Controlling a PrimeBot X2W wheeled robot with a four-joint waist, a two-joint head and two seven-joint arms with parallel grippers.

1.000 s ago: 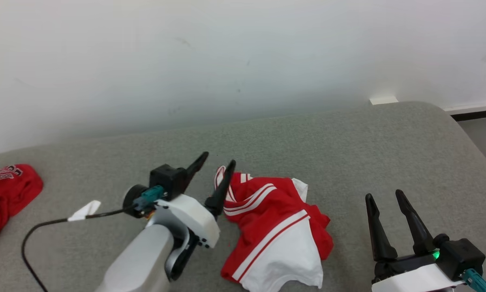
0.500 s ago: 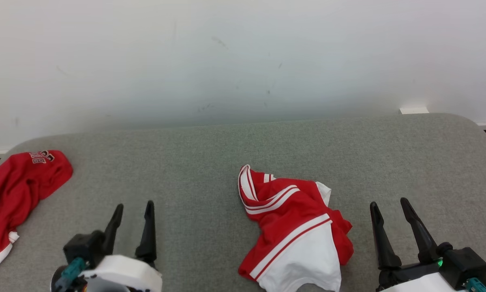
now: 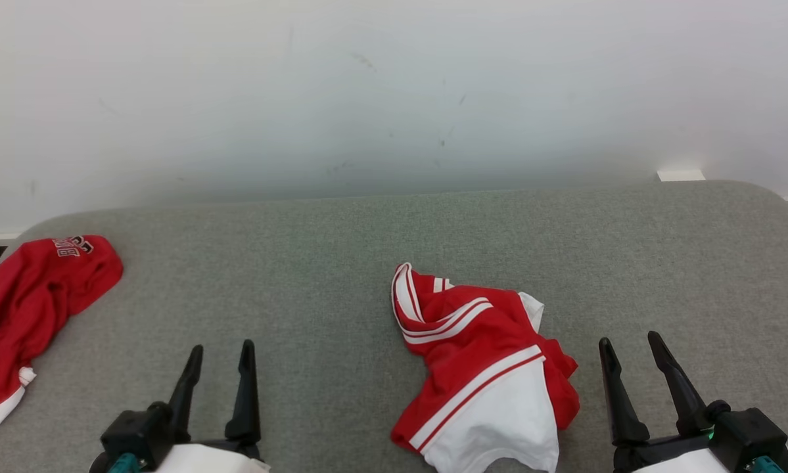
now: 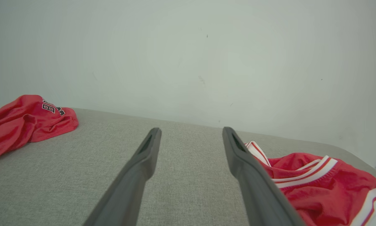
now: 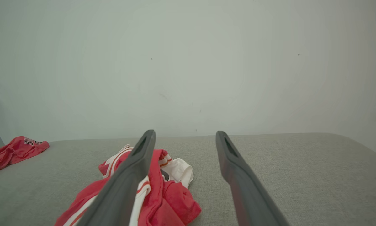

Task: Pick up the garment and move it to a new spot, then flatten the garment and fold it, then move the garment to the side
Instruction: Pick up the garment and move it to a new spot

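The garment (image 3: pixel 479 355), red with white panels and white stripes, lies crumpled on the grey cloth-covered table (image 3: pixel 315 263), right of centre near the front edge. My left gripper (image 3: pixel 223 346) stands open at the lower left, well to the garment's left, with nothing between its fingers. My right gripper (image 3: pixel 629 338) stands open at the lower right, just beyond the garment's right edge, also empty. In the left wrist view the left gripper (image 4: pixel 191 129) points at bare table, the garment (image 4: pixel 316 182) to its right. In the right wrist view the right gripper (image 5: pixel 185 132) has the garment (image 5: pixel 172 194) at its left finger.
A second red garment (image 3: pixel 32 309) with dark lettering lies bunched at the table's far left edge, also seen as a red heap (image 4: pixel 21 119) in the left wrist view and a small red heap (image 5: pixel 15 149) in the right wrist view. A pale wall backs the table.
My left arm has drawn back from the garment's upper left corner to the lower left, open and empty. The head camera has shifted. The garment lies as before.
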